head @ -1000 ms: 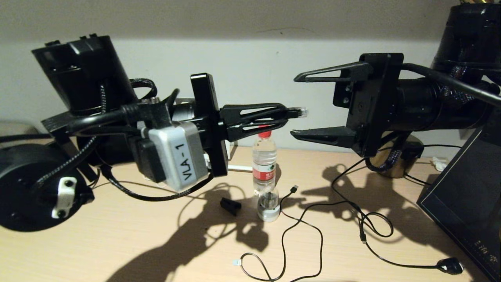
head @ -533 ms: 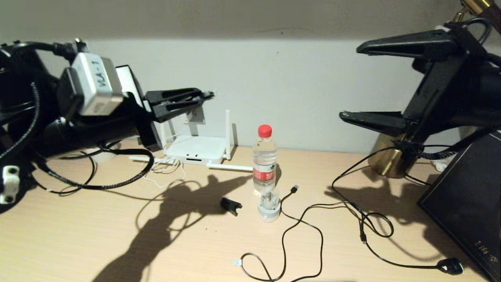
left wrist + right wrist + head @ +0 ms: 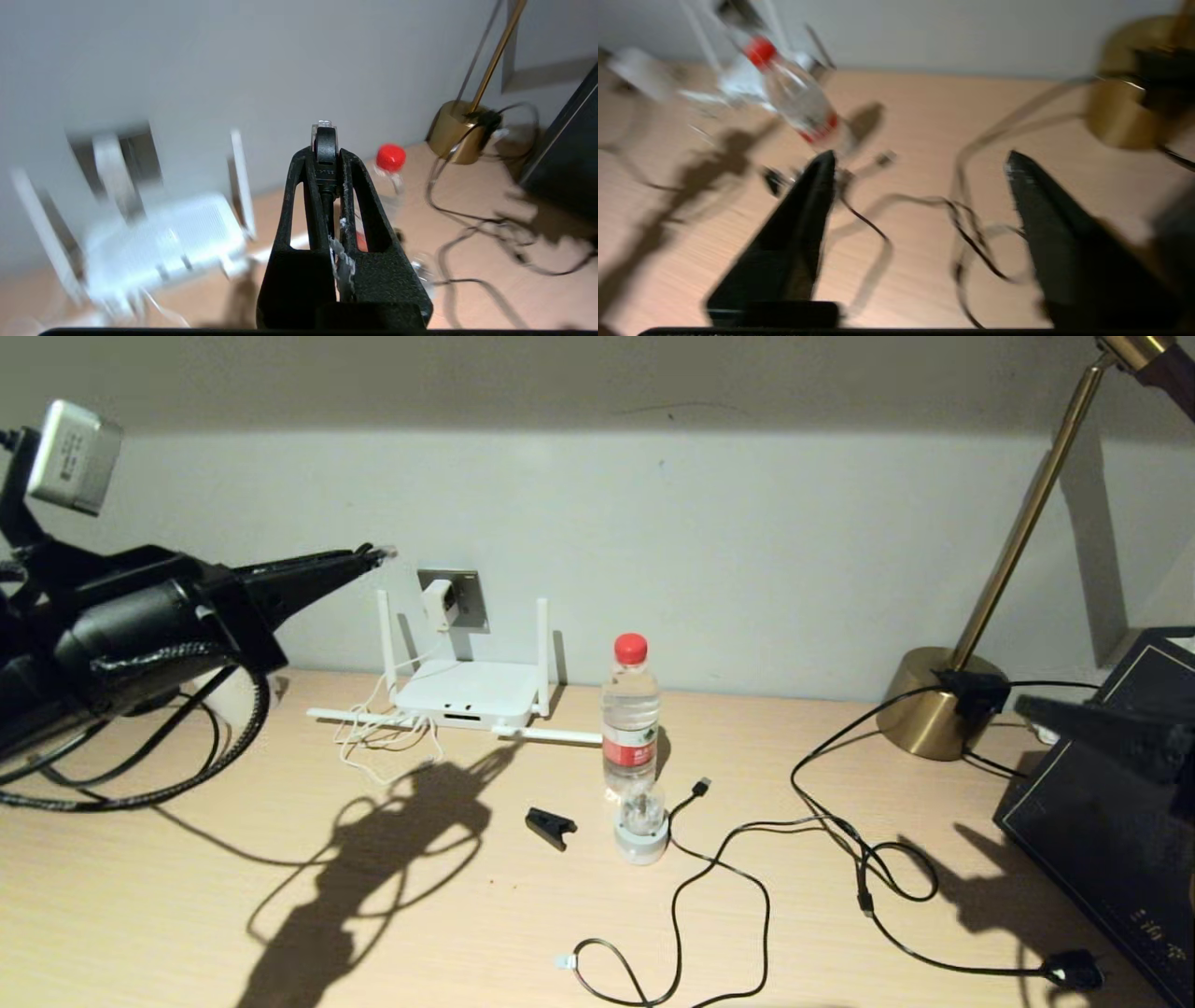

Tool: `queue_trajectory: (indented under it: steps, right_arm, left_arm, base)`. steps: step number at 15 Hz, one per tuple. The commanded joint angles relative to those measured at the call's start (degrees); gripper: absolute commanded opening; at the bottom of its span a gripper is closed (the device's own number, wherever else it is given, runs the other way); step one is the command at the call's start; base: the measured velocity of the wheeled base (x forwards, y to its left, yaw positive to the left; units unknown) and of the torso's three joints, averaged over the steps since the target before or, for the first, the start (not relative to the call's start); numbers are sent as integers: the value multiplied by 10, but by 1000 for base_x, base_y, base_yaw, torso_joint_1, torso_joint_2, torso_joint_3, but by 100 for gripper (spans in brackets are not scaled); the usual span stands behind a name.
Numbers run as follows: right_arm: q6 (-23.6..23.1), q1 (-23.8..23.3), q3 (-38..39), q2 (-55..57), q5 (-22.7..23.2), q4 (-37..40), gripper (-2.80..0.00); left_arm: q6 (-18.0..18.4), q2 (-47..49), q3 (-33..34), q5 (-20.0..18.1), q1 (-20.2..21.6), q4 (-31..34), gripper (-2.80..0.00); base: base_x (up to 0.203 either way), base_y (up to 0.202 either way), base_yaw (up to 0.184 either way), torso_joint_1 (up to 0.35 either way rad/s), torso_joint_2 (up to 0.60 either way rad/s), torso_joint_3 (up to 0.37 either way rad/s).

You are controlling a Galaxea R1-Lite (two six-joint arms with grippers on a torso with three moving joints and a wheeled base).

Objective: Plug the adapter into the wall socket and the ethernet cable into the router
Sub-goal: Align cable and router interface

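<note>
The left gripper [image 3: 323, 140] is closed on the ethernet cable [image 3: 324, 144], holding it just behind the clear connector, which sticks out past the fingertips. The router [image 3: 470, 693] sits on the desk below and ahead of this gripper, w/ the wall socket [image 3: 454, 599] beyond it, and the adapter [image 3: 439, 601] looks already seated there. Main risk, in my view: only a short part of the plug is pinched, so it can twist betw. the fingers and meet the port crooked. The white cord [image 3: 387, 737] near the router can also snag the gripper. The right gripper [image 3: 920, 163] is open, low beside the lamp base [image 3: 928, 713], well apart from the router.
</note>
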Motion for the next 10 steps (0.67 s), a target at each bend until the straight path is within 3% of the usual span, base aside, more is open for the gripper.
queue_trajectory:
  steps: [1, 3, 5, 7, 10]
  right_arm:
    - [-19, 1, 73, -103, -36, -2, -280]
    - [-25, 1, 93, -150, -68, 5, -280]
    - [-38, -2, 93, -204, -92, 62, -280]
    - [-48, -67, 93, -225, -103, 116, -280]
    - [-55, -177, 138, -264, -112, 138, -280]
  left_arm:
    - [-98, -44, 43, 0, 5, 14, -280]
    - [-170, -64, 66, -2, 4, 37, -280]
    - [-177, -59, 78, 14, 4, 42, -280]
    - [-197, -53, 88, 35, 3, 41, -280]
    - [-195, -62, 140, 39, 1, 38, -280]
  base:
    - [0, 0, 0, 0, 0, 0]
    - [0, 0, 0, 0, 0, 0]
    - [0, 0, 0, 0, 0, 0]
    - [0, 0, 0, 0, 0, 0]
    - [0, 0, 0, 0, 0, 0]
